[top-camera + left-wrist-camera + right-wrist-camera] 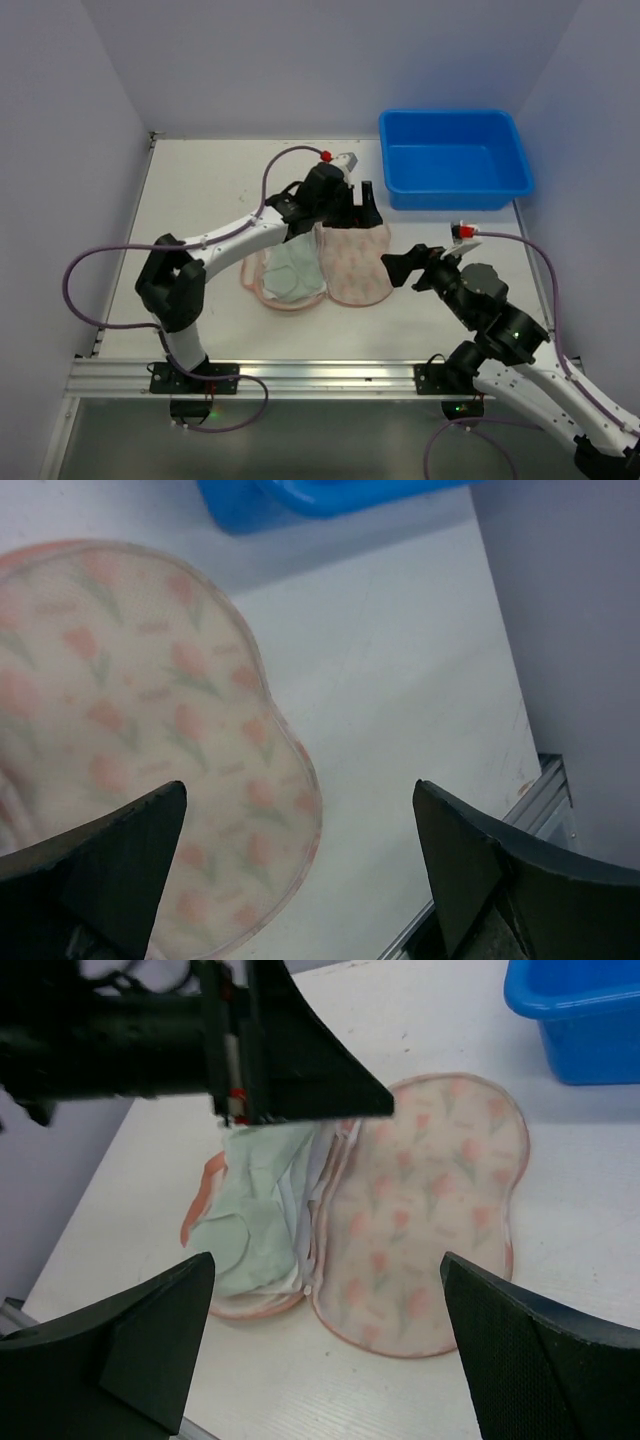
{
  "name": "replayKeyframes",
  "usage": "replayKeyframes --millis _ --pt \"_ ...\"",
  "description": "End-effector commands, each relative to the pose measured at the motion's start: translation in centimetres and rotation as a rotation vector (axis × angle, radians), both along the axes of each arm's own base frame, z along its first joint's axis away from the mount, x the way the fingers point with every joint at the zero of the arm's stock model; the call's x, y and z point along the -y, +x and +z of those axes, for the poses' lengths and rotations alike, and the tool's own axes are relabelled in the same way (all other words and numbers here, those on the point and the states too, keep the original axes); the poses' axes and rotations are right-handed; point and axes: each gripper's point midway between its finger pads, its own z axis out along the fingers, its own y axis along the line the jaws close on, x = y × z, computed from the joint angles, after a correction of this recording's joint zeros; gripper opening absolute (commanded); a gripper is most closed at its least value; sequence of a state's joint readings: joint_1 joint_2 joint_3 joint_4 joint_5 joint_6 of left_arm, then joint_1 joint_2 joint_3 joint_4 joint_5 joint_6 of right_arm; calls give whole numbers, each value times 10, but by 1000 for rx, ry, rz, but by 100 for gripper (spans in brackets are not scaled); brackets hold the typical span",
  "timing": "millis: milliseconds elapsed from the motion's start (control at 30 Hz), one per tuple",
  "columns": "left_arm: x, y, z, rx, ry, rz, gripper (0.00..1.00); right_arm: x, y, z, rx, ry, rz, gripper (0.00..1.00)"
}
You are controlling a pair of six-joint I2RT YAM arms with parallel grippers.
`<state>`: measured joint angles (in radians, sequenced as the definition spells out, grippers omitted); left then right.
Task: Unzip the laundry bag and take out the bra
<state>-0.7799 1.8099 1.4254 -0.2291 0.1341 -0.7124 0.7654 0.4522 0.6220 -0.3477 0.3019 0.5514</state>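
A: Surface, room?
B: White table [200, 200], pale lilac walls [300, 60], metal rail [300, 375] along near edge. Blue tub [455, 192] at far right.
A: Laundry bag?
B: Laundry bag [357, 262] mid-table, nearer than tub and to its left, apart from it. Lying open flat, two halves side by side, long axis of each running near to far. Printed half on right; bra [293, 268], pale, in left half.
A: Jaws?
B: Left gripper [300, 790] over far end of bag, spread wide, holding nothing. Right gripper [327, 1260] just right of bag, likewise wide, empty.
A: Obscured?
B: Far end of bag hidden beneath left gripper; zip too fine to make out; bra cups indistinct.
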Motion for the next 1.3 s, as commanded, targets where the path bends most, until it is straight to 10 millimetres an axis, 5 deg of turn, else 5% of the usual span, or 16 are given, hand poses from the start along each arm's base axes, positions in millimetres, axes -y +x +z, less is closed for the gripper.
replayKeyframes --millis 0,67,133,267,367,467,533,633,800,1033,1267 --pt "-46 22 86 177 -64 124 99 -14 9 0 -14 -52 39 96" --pt "-84 36 97 196 -46 210 100 -33 15 -8 -41 -65 94 95" --pt "-120 42 88 165 -7 275 100 -51 18 -6 -62 -45 145 93" --pt "-221 57 90 161 67 467 100 -92 26 -27 -172 -27 252 86" --pt "-283 49 79 144 137 560 100 -119 32 -51 -302 20 275 81" --pt "-328 40 77 175 176 639 100 -146 31 -74 -416 75 302 76" --pt "-348 30 57 159 233 662 100 -160 30 -89 -489 97 285 72" --pt "-366 16 34 145 280 700 100 -179 29 -99 -555 142 263 72" --pt "-364 2 6 131 254 671 100 -206 19 -115 -661 179 244 72" --pt "-362 2 10 143 229 666 100 -220 24 -131 -719 195 220 68" --pt "-366 0 13 158 228 681 100 -213 17 -151 -810 182 157 63"
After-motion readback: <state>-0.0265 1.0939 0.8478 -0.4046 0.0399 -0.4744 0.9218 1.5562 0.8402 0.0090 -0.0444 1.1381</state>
